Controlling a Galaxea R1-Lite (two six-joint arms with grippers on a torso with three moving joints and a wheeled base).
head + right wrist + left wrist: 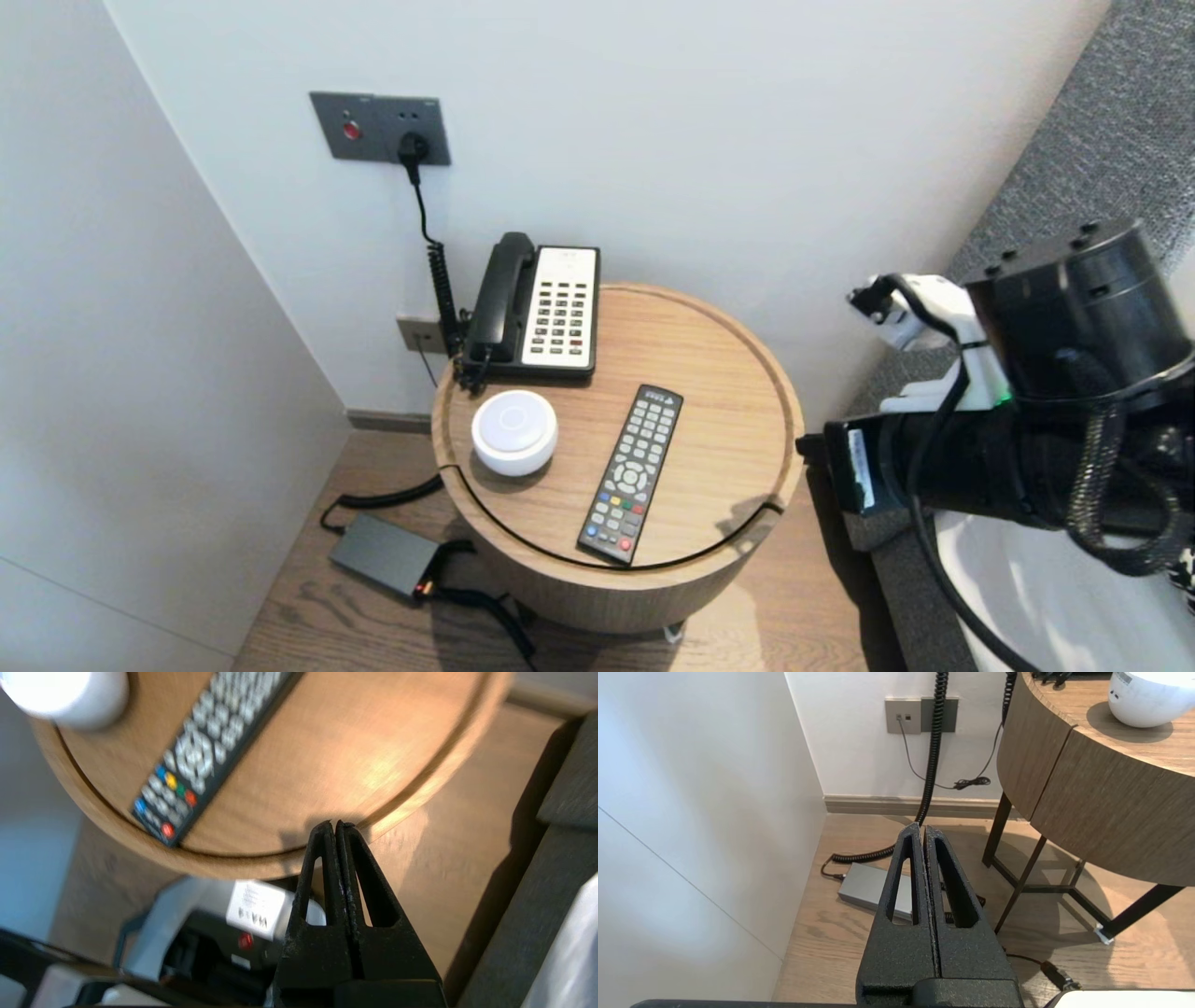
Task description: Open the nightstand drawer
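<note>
Right gripper (335,823) closed and empty, fingers pressed flat together, tips at the rim of the round wooden table (738,373); arm extended roughly level from the right side of the tabletop. Remote control (631,473) flat on the table, near the tips but apart, beside a white puck-shaped device (514,431). Left gripper (922,828) likewise closed and empty, parked low beside the table, pointed toward a grey power adapter (866,887) on the floor.
</note>
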